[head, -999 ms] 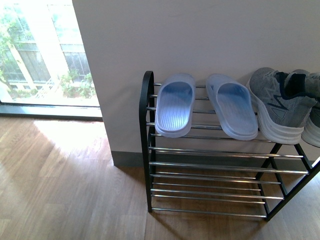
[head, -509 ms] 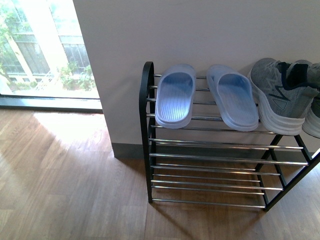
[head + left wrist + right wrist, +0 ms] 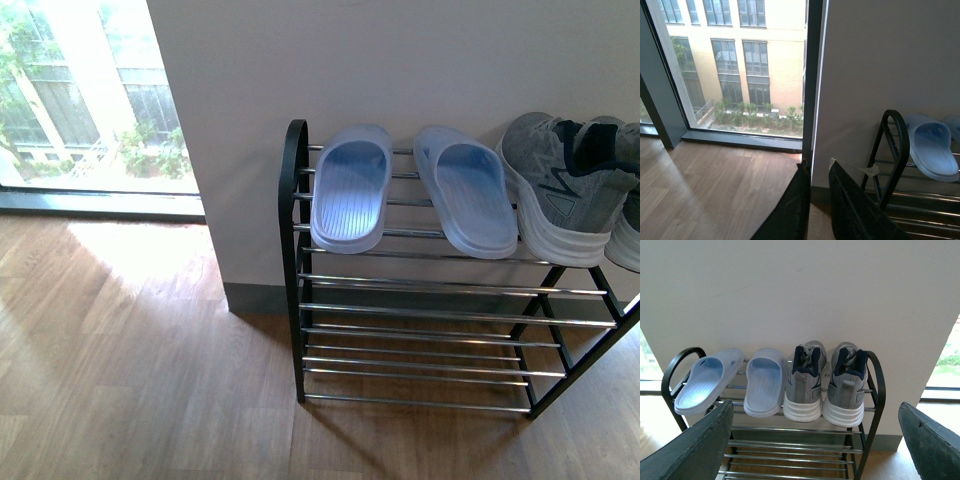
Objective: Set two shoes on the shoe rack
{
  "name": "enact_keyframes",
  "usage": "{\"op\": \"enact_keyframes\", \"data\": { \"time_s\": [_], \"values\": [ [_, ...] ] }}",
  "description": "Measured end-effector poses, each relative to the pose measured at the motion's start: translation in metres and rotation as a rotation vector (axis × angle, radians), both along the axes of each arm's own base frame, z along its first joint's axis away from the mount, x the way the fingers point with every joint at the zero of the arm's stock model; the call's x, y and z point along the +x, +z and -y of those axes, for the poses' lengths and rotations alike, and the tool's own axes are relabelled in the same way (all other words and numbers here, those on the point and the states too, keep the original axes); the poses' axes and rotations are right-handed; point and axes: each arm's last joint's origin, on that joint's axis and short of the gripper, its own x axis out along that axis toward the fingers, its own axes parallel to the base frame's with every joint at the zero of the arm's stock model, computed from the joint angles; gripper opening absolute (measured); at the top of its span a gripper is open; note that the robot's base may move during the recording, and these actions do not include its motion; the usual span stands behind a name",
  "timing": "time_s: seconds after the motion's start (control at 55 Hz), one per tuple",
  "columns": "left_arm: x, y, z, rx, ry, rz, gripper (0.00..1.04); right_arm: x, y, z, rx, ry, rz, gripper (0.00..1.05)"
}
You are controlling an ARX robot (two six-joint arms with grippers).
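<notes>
Your shoe rack (image 3: 420,290) fills the right half of the front view. On its top tier sit two pale blue slides (image 3: 349,196), then grey sneakers (image 3: 802,382) toward the right edge. Right gripper (image 3: 815,440) spread wide, empty, well back from the rack. Left gripper (image 3: 817,200) nearly pressed together, empty, also well back from the rack.

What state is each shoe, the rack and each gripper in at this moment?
Slides: on the rack's top tier, side by side.
Sneakers: top tier, upright, heels outward.
Shoe rack: standing, lower tiers bare.
Left gripper: nearly closed, holding nothing.
Right gripper: open, empty.
</notes>
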Motion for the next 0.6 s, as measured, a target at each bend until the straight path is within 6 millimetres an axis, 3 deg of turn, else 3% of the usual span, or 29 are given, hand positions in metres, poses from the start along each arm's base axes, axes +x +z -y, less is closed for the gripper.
{"op": "enact_keyframes", "data": {
  "time_s": [0.4,0.599],
  "values": [
    [0.0000,0.0001,-0.0001,0.000,0.002,0.001,0.94,0.0000,0.0000,0.0000,0.000,0.000,0.000,0.96],
    [0.0000,0.0001,-0.0001,0.003,0.000,0.001,0.95,0.0000,0.0000,0.0001,0.000,-0.003,0.000,0.96]
  ]
}}
